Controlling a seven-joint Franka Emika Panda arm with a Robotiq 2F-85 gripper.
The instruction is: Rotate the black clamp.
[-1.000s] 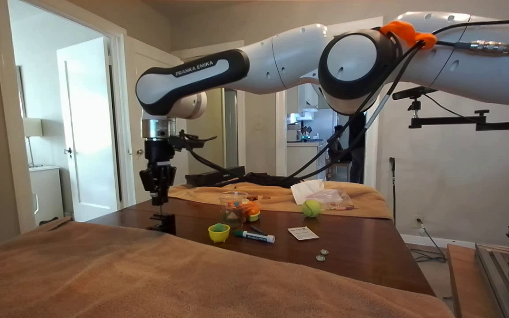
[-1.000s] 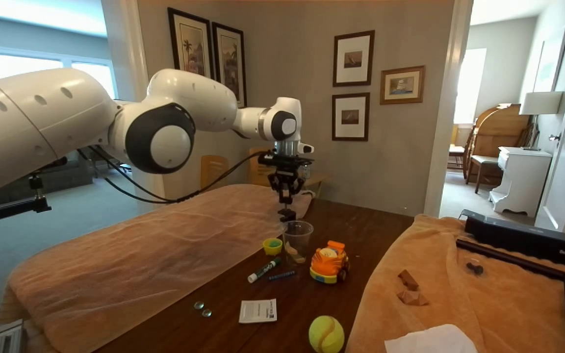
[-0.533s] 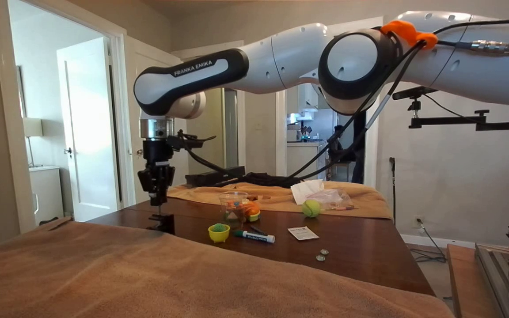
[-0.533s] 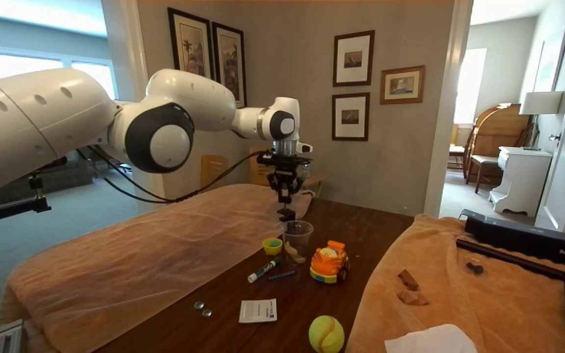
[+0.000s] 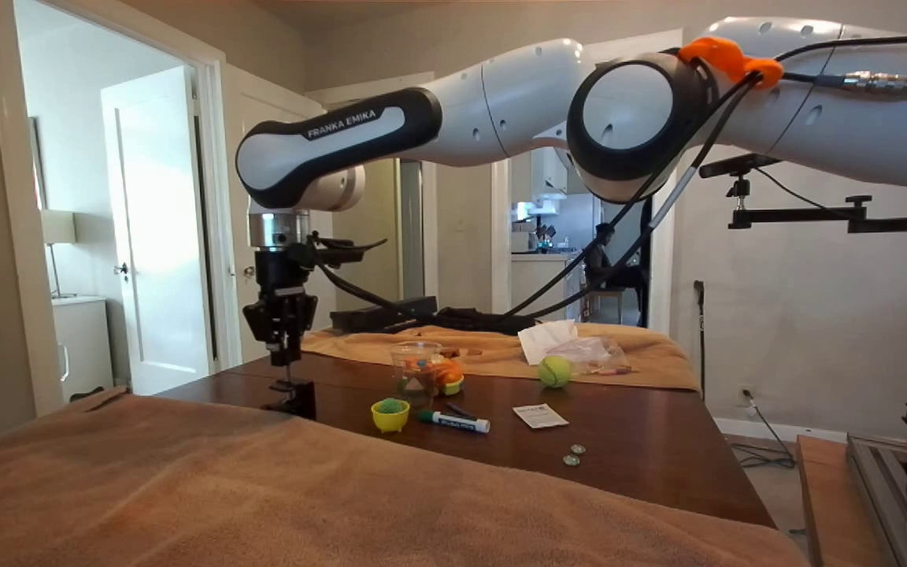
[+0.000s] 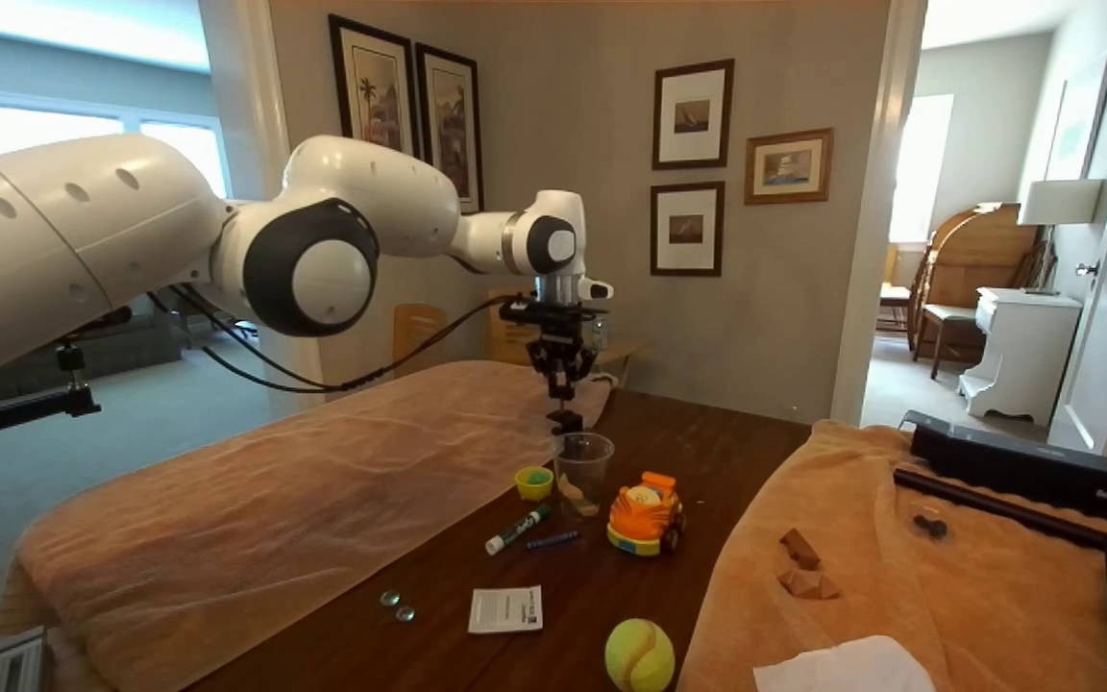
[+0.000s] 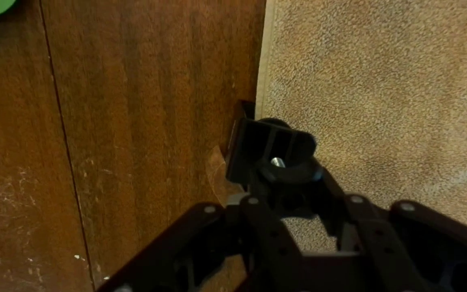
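Note:
The black clamp point(image 5: 301, 400) hangs or stands under my gripper point(image 5: 286, 356) at the towel's edge; its foot is partly hidden by the towel. It also shows in an exterior view point(image 6: 567, 422), below the gripper point(image 6: 562, 392) and behind the clear cup. In the wrist view the clamp's flat, ribbed body point(image 7: 253, 148) lies tilted across the towel edge, with a short metal shaft rising from it. My fingers point(image 7: 292, 178) are closed on the clamp's dark top end. I cannot tell whether the clamp touches the table.
A yellow cup point(image 5: 390, 417) with a green ball, a clear plastic cup point(image 6: 584, 466), an orange toy car point(image 6: 645, 519) and a marker point(image 5: 457, 422) stand or lie nearby. A tennis ball point(image 6: 640, 655) and a white packet point(image 6: 505, 610) are farther off. A tan towel point(image 5: 280, 480) covers one side.
The gripper moved slightly left, then slightly back right in an exterior view, and turned a little about its upright axis. The clamp shifted along with it.

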